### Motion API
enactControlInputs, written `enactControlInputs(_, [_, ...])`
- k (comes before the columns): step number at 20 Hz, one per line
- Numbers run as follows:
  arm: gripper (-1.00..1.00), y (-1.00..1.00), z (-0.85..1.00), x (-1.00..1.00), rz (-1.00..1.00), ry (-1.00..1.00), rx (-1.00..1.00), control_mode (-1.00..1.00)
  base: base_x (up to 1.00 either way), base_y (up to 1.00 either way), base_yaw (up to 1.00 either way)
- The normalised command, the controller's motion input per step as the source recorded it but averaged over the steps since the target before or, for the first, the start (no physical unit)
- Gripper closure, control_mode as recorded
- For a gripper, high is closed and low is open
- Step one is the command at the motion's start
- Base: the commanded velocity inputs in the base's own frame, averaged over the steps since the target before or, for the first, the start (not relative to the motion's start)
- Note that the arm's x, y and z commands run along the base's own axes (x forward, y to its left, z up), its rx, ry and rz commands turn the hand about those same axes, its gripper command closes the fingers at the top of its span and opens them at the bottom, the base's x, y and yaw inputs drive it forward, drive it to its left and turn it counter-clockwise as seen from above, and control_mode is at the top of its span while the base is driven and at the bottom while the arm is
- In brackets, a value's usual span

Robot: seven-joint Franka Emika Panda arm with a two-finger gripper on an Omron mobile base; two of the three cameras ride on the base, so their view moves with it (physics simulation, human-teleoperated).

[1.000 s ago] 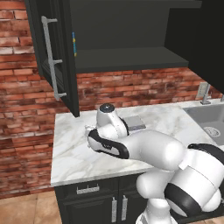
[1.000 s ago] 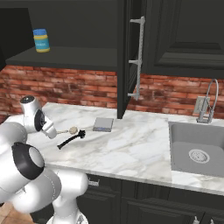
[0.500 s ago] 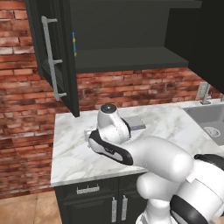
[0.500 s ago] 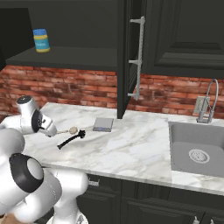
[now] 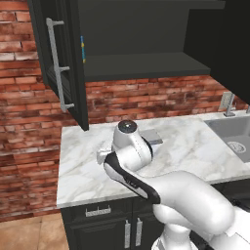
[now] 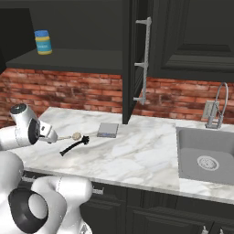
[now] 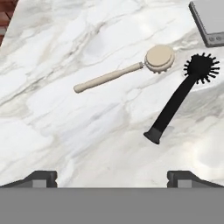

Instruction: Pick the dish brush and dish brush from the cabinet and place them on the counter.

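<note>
now both brushes flat on table point(image 7: 52, 131): cream brush point(image 7: 127, 70) and black brush point(image 7: 181, 96) ahead of spread, empty fingers point(image 7: 41, 177), handles slanting toward them.

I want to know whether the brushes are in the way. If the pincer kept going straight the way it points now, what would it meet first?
Most likely bare counter: the open pincer aims at marble short of the beige brush and left of the black brush. Depth is hard to judge.
</note>
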Motion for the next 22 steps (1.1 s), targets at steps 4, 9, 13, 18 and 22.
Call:
enactControlInputs(4, [-1.00, -0.11, 0.06, -0.40, 0.01, -0.14, 0.03, -1.00, 0.00, 0.00, 0.00])
enactControlInputs(9, [-1.00, -0.15, 0.03, -0.39, 0.00, -0.10, 0.07, -1.00, 0.00, 0.00, 0.00])
enactControlInputs(13, [-1.00, -0.16, 0.00, -0.42, 0.00, -0.03, 0.06, -1.00, 0.00, 0.00, 0.00])
enactControlInputs(18, [-1.00, -0.23, 0.00, -0.42, -0.01, -0.04, 0.06, -1.00, 0.00, 0.00, 0.00])
enactControlInputs(22, [-1.00, -0.21, 0.00, -0.48, 0.00, -0.04, 0.03, -1.00, 0.00, 0.00, 0.00])
